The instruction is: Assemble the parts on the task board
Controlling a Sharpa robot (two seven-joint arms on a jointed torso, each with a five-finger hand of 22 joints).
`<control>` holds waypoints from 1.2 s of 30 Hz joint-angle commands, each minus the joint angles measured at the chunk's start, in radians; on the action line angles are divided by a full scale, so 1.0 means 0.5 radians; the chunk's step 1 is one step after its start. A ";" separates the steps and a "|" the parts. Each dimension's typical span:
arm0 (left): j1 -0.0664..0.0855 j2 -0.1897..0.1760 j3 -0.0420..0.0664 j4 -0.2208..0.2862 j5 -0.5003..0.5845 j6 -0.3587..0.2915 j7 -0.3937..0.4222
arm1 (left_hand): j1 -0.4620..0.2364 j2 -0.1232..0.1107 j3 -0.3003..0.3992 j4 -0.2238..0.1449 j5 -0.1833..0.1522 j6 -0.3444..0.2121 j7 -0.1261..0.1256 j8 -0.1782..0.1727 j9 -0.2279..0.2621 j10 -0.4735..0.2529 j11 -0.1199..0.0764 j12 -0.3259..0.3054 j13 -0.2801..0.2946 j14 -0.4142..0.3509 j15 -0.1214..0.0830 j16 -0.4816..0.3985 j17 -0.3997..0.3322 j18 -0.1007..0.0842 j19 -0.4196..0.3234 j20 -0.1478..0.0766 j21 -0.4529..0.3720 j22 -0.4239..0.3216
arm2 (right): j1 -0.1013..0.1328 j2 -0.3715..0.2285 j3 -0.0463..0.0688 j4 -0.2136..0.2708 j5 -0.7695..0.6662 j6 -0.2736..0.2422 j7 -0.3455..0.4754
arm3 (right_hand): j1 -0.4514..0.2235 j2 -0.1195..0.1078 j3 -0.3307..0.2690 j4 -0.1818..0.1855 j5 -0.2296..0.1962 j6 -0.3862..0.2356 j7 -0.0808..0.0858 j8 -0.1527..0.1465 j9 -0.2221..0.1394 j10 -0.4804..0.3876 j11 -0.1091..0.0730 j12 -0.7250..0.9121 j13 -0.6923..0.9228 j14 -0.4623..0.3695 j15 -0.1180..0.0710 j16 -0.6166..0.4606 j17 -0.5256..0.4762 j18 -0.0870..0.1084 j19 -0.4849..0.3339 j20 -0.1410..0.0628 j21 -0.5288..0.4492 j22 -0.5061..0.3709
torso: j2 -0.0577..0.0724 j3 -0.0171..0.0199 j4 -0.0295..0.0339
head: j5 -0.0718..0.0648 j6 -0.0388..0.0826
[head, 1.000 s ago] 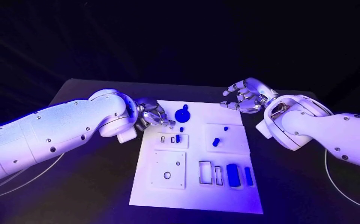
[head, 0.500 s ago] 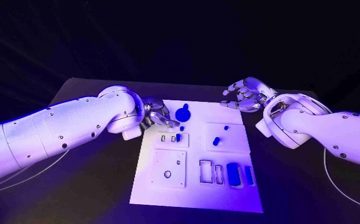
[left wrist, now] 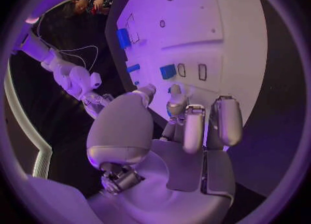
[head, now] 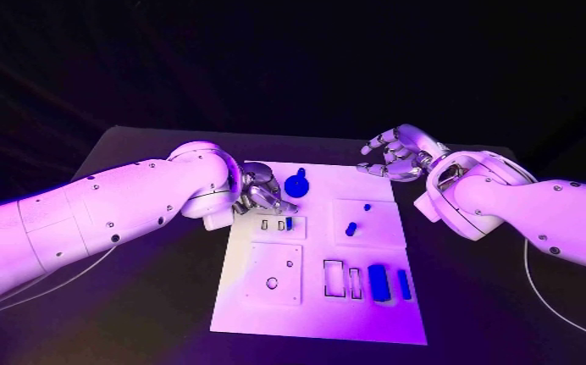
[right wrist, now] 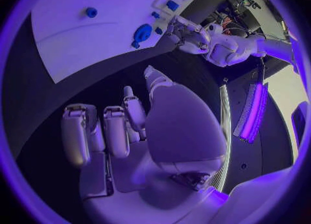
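Note:
The white task board (head: 317, 306) lies in the middle of the table. My left hand (head: 259, 191) is at the board's far left edge, its fingertips (left wrist: 175, 93) down by a small blue part (right wrist: 158, 30); whether they pinch it is unclear. Just beyond lie a round blue part (head: 297, 184) and a blue piece (head: 290, 223) standing in a slot plate beside two bare slots. A blue peg (head: 351, 229) stands in the square plate to the right. Two blue bars (head: 378, 283) sit near the right edge. My right hand (head: 393, 155) hovers off the far right corner, fingers apart, holding nothing.
A plate with a small round hole (head: 273, 273) lies at the board's near left, and two bare rectangular slots (head: 332, 279) lie beside the blue bars. Black table (head: 146, 297) surrounds the board on all sides.
My left arm has swung inward, and the hand has crept right along the board's far left edge, over the small blue part. The right hand has stayed put.

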 commanded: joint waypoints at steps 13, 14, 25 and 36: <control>0.002 0.062 -0.024 -0.053 -0.010 0.122 -0.013 | -0.024 0.002 -0.004 0.004 -0.004 0.018 -0.004 -0.009 0.001 -0.038 -0.001 -0.032 -0.041 0.160 -0.019 -0.006 0.365 -0.024 -0.015 -0.009 -0.008 -0.006 | 0.000 0.008 0.001 -0.002 -0.013 0.002 0.022 | 0.014 -0.001 -0.005 -0.006 0.008 0.015 0.002 0.012 0.003 0.012 -0.004 0.003 0.026 0.139 -0.011 -0.013 0.253 0.036 0.088 0.001 0.001 0.427 | -0.002 -0.0014 0.001 | -0.002 -0.010; 0.002 0.063 -0.024 -0.054 -0.010 0.124 -0.013 | -0.026 0.001 -0.005 0.003 -0.004 0.018 -0.004 -0.009 0.001 -0.041 -0.001 -0.036 -0.046 0.160 -0.019 -0.007 0.364 -0.024 -0.016 -0.009 -0.009 -0.006 | 0.000 0.008 0.001 -0.002 -0.013 0.002 0.023 | 0.014 -0.001 -0.005 -0.006 0.008 0.015 0.002 0.012 0.003 0.012 -0.004 0.003 0.026 0.139 -0.011 -0.013 0.253 0.036 0.088 0.001 0.001 0.427 | -0.002 -0.0010 0.001 | -0.002 -0.010; 0.002 0.073 -0.031 -0.061 -0.008 0.145 -0.013 | -0.025 -0.003 -0.006 0.000 -0.004 0.019 -0.005 -0.012 0.001 -0.048 -0.002 -0.045 -0.058 0.160 -0.020 -0.007 0.363 -0.024 -0.017 -0.009 -0.010 -0.008 | 0.000 0.008 0.000 0.001 -0.012 -0.002 0.023 | 0.014 -0.001 -0.005 -0.006 0.008 0.015 0.002 0.012 0.003 0.012 -0.004 0.003 0.026 0.139 -0.011 -0.013 0.253 0.036 0.088 0.001 0.001 0.427 | -0.002 -0.0004 0.002 | 0.002 -0.016; 0.002 0.101 -0.042 -0.095 -0.007 0.175 -0.016 | -0.007 -0.005 0.000 -0.005 -0.003 0.023 -0.008 -0.015 0.001 -0.045 -0.005 -0.051 -0.060 0.162 -0.023 -0.005 0.370 -0.025 -0.014 -0.010 -0.008 -0.002 | 0.000 0.008 0.000 0.027 -0.012 -0.003 0.023 | 0.012 -0.001 -0.005 -0.005 0.009 0.016 0.001 0.013 0.003 0.014 -0.005 0.005 0.027 0.139 -0.012 -0.012 0.254 0.036 0.090 0.000 0.002 0.428 | -0.003 -0.0012 0.000 | 0.005 -0.013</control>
